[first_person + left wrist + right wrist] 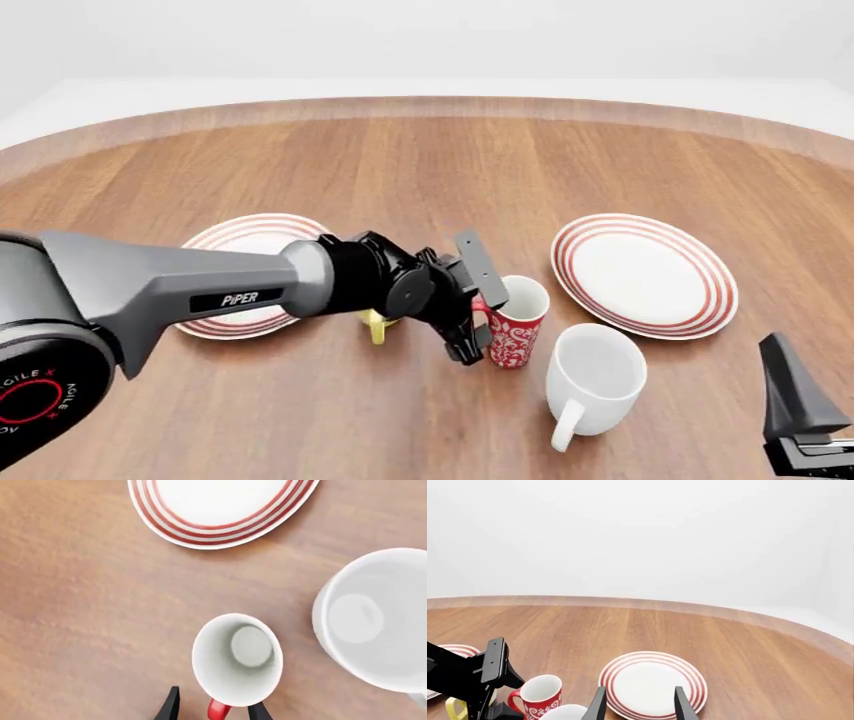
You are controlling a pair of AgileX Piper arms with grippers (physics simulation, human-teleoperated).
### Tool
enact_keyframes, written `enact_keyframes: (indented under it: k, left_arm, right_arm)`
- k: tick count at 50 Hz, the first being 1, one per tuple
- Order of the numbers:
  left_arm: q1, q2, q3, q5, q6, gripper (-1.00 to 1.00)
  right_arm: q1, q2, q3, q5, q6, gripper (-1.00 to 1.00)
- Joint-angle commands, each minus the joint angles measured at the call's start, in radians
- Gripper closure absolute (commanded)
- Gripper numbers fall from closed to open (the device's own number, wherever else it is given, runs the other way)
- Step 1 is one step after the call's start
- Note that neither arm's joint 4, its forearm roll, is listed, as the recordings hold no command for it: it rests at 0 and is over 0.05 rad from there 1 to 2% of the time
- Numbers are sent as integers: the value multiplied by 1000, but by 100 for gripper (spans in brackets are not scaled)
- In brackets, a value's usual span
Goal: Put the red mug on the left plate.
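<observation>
The red mug (514, 328) with white scrollwork stands upright on the wooden table near the middle. My left gripper (483, 325) is open at its left side. In the left wrist view the fingertips (171, 706) straddle the red handle (217, 710) below the mug's white inside (237, 660). The left plate (227, 245), white with red rings, lies to the left, partly hidden behind my left arm. My right gripper (794, 400) hangs open and empty at the front right, far from the mug (537, 696).
A larger white mug (594, 375) stands just right of and in front of the red mug. The right plate (643, 272) lies beyond it. A yellow mug (378, 326) peeks out from under my left arm, between the red mug and the left plate.
</observation>
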Motion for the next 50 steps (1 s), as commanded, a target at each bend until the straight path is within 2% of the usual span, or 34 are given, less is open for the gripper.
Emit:
enact_keyframes:
  k: [1, 5, 6, 27, 42, 50]
  left_arm:
    - [8, 26, -28, 3, -5, -100]
    - [-4, 19, -14, -5, -16, -100]
    - [-4, 19, -13, -7, -14, 100]
    - [-15, -20, 5, -18, -41, 100]
    - [-3, -86, 9, -36, -85, 100]
    - [8, -123, 41, -64, -108, 100]
  right_arm:
    - [-2, 0, 1, 0, 0, -100]
    - [-2, 0, -1, 1, 1, -100]
    - [-3, 0, -1, 1, 1, -100]
    - [-4, 0, 2, -4, -1, -100]
    - [0, 0, 1, -8, -7, -100]
    - [2, 0, 8, -15, -16, -100]
